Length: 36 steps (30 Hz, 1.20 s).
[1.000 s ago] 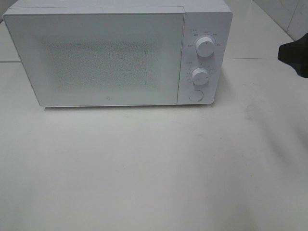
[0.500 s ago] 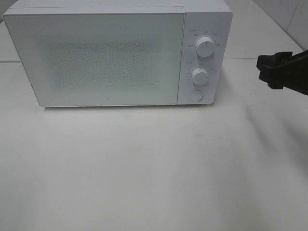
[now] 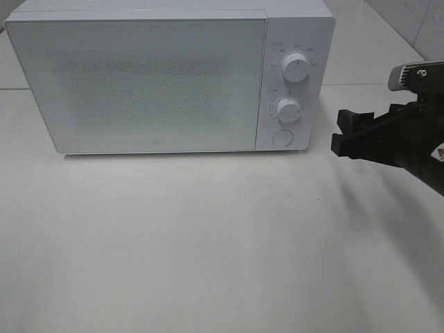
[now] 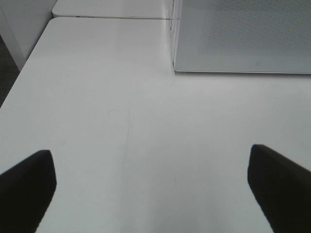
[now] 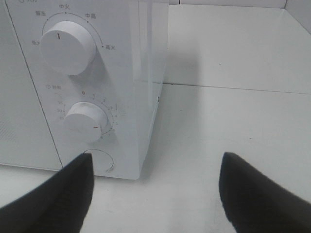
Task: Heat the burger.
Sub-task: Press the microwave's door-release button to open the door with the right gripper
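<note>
White glossy plastic is being presented by one microwave, a boxy rectangular body standing on one pale, smooth table. One door is being counted on its front, closed, its panel frosted with a fine speckled dot pattern. To the right of the door, two round dials are being counted, an upper dial and a lower dial, with one flat round button below them. Two grippers are being counted across the views, each with two dark, matte fingers.

Only the right gripper is being shown by the high camera, hanging above the table to the right of the microwave, about level with the button and apart from the casing. Its jaws are being held apart with nothing between them, as is being confirmed by the right wrist view, where the printed markings around both dials and the pointer line on each are being brought up close. The left gripper is being shown by the left wrist view alone, its jaws being held wide apart and empty over bare table, near a lower front corner of the microwave. One faint thin scratch on the tabletop is being revealed there only.

Where the burger is cannot be told from any view.
</note>
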### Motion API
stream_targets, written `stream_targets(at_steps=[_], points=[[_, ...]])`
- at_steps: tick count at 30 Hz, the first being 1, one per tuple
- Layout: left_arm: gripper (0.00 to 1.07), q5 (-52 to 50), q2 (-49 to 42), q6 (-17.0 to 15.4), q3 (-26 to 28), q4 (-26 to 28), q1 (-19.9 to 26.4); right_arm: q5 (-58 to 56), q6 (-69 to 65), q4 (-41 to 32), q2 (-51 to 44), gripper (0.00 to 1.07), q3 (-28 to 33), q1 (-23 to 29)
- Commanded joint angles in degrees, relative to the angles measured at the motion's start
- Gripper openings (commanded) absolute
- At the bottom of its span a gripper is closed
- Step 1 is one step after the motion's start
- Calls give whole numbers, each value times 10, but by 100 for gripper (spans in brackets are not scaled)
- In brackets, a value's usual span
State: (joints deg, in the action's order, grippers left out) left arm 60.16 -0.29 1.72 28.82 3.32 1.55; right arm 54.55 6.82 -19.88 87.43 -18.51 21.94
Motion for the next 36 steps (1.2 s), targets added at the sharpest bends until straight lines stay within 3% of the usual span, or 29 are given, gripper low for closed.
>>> stream_targets(at_steps=[1, 3, 6, 8, 17, 27, 36], points=[[100, -7, -11, -5, -2, 3, 1, 45, 18, -48, 18, 70, 1, 33], [100, -7, -11, -5, -2, 3, 1, 75, 21, -85, 44, 70, 1, 76], [100, -7, -11, -5, -2, 3, 1, 84, 21, -93, 53, 70, 1, 89], [100, -7, -11, -5, -2, 3, 1, 99, 21, -129, 83, 70, -6, 132], [100, -7, -11, -5, -2, 3, 1, 112, 40, -231, 123, 70, -44, 215], [100, -7, -11, -5, -2, 3, 1, 105, 52, -258, 162, 70, -77, 251], [100, -7, -11, -5, -2, 3, 1, 105, -2, -258, 162, 69, -77, 251]])
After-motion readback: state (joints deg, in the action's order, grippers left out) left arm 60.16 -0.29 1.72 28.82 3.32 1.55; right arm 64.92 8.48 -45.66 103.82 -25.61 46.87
